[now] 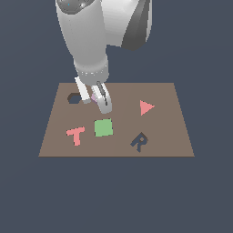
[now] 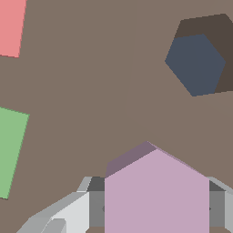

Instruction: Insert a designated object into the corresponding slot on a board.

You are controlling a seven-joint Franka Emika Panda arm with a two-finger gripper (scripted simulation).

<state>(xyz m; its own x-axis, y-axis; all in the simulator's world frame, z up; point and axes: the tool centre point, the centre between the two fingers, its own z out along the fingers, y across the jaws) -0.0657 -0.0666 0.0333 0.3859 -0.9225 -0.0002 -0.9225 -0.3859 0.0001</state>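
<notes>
My gripper (image 1: pixel 96 104) is shut on the pale lilac-pink hexagonal block (image 1: pixel 93 98), held between the two fingers just above the brown board (image 1: pixel 159 132). In the wrist view the block (image 2: pixel 157 191) fills the space between the grey fingers (image 2: pixel 95 207). The dark hexagon-shaped slot (image 1: pixel 74 98) lies on the board just to the exterior view's left of the gripper, partly hidden behind one finger. In the wrist view the slot (image 2: pixel 198 57) is cut off by the right edge and apart from the block.
On the board sit a green square (image 1: pixel 103 128), a salmon T (image 1: pixel 76 135), a salmon triangle (image 1: pixel 146 107) and a dark R-shaped hole (image 1: pixel 139 142). The wrist view shows the green square (image 2: pixel 11 150) and part of the T (image 2: pixel 11 27).
</notes>
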